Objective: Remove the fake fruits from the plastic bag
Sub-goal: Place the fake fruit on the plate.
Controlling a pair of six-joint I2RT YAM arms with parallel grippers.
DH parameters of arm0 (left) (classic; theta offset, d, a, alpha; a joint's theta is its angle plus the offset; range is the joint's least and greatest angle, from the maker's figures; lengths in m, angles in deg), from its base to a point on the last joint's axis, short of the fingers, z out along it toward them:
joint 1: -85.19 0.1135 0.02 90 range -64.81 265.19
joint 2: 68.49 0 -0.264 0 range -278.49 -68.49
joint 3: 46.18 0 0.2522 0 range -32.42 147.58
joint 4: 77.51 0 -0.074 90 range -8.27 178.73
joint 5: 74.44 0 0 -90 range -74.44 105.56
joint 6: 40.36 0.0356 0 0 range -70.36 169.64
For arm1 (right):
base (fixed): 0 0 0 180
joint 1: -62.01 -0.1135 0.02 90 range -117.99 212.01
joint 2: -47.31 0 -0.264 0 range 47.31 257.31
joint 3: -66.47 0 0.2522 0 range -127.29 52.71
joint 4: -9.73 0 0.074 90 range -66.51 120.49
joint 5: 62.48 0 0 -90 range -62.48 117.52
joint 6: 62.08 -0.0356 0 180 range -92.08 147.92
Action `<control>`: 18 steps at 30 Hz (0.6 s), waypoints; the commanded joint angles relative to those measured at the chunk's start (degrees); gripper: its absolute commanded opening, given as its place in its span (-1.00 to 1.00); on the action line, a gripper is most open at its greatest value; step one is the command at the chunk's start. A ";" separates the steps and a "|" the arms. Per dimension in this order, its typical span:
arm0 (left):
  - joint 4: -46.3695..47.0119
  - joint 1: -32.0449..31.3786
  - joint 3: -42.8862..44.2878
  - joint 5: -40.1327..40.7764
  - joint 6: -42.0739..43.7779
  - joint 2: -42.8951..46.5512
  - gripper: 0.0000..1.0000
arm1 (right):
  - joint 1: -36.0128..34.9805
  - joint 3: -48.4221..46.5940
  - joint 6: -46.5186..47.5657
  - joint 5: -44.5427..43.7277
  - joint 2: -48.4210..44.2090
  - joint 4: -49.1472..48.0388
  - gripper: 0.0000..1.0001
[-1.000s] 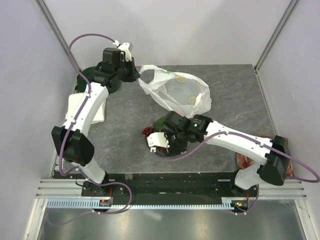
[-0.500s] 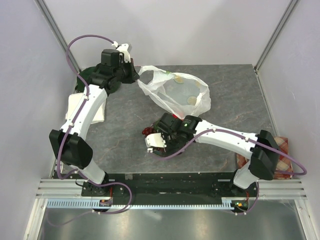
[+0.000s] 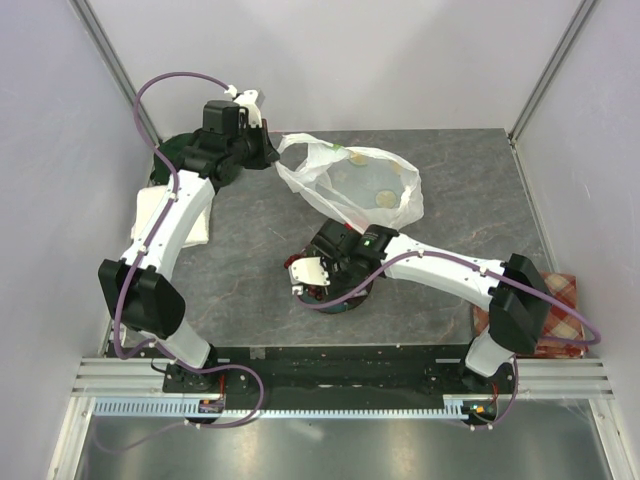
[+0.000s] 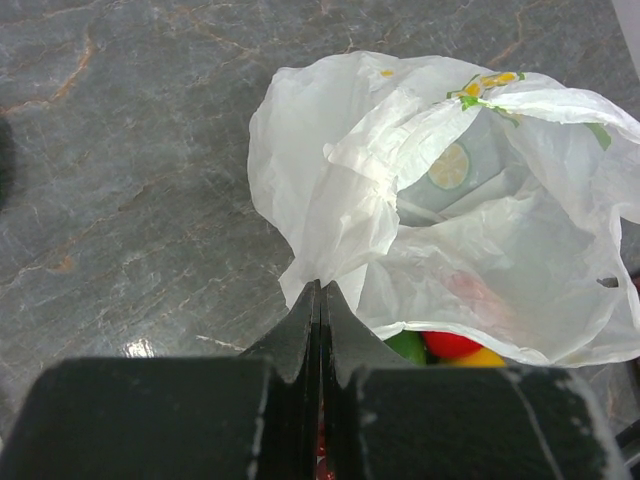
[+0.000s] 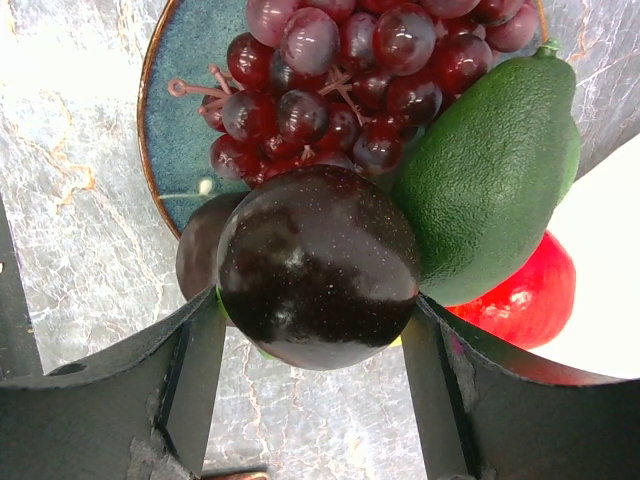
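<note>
The right jaws, clamped on the glossy dark purple-brown round fruit, have shifted slightly over the round teal-grey plate, so release seems near; the left jaws, together, pinch the crinkly white plastic bag.

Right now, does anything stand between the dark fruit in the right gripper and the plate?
Yes. Below the dark fruit in the right gripper, grapes, a green fruit and a second dark fruit crowd the plate; only a part beside the grapes shows bare.
</note>
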 commanded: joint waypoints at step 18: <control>2.46 0.43 0.13 -3.24 -1.00 1.39 -0.97 | 0.37 -2.45 -2.42 -3.97 0.97 0.38 0.96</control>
